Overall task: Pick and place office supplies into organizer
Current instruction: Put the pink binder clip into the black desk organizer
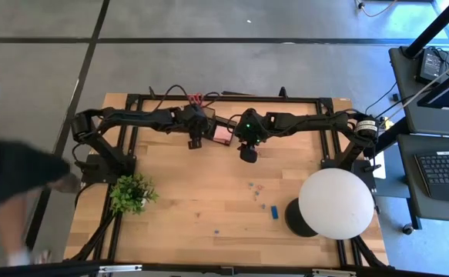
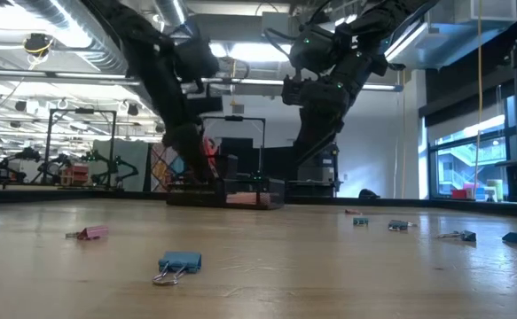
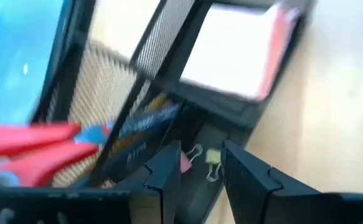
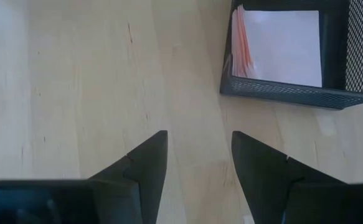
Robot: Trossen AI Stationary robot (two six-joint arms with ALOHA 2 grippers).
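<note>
Step looks like a drop-off: left gripper [image 3: 197,171] sits low over the organizer [image 1: 218,131] at the table's far edge, fingers parted with nothing between them, small clips [image 3: 209,163] lying in the compartment just beyond the tips. Right gripper [image 4: 197,158] hangs just beside the organizer over bare wood, fingers spread, empty. Pink sticky-note pad [image 4: 281,46] lies in the tray; red-handled scissors [image 3: 28,149] stand in the cup. Next move likely calls for lifting clear and reaching to the loose binder clips [image 1: 259,190] and blue block [image 1: 274,210] mid-table. Wooden table [image 1: 193,200], globe lamp [image 1: 336,201], potted plant [image 1: 132,192], a person [image 1: 12,173] beside the left edge.
</note>
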